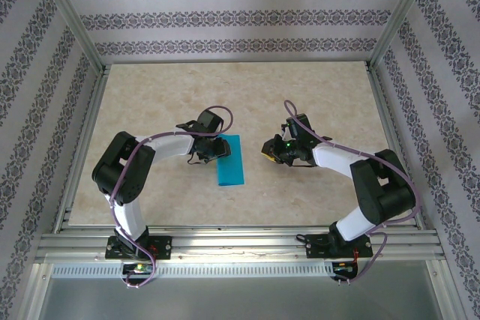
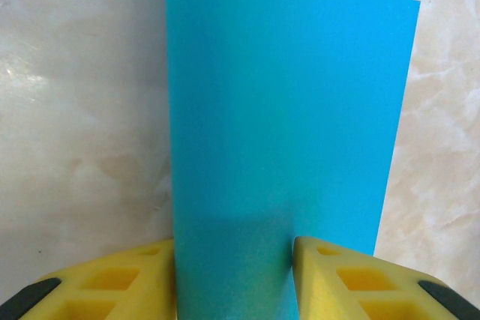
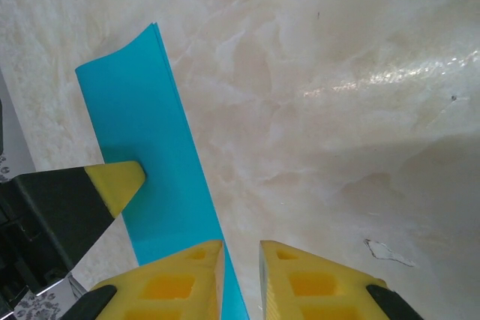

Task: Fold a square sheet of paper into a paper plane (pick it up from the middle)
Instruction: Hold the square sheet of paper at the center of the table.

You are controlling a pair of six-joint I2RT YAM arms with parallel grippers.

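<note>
Square sheet of paper (image 1: 229, 161), folded to a strip, lies mid-worktop (image 1: 315, 95). My left claw (image 2: 234, 260), half-parted, bears on its left edge, likely pinning it. Right claw (image 3: 241, 264) is narrowed to a slit, empty, near its right side.

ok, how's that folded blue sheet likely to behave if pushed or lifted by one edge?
Probably floppy: one end of the blue sheet curls up. Likely light, so it may slide on the glossy table. Thin-edged; a push from the left gripper could buckle it.
</note>
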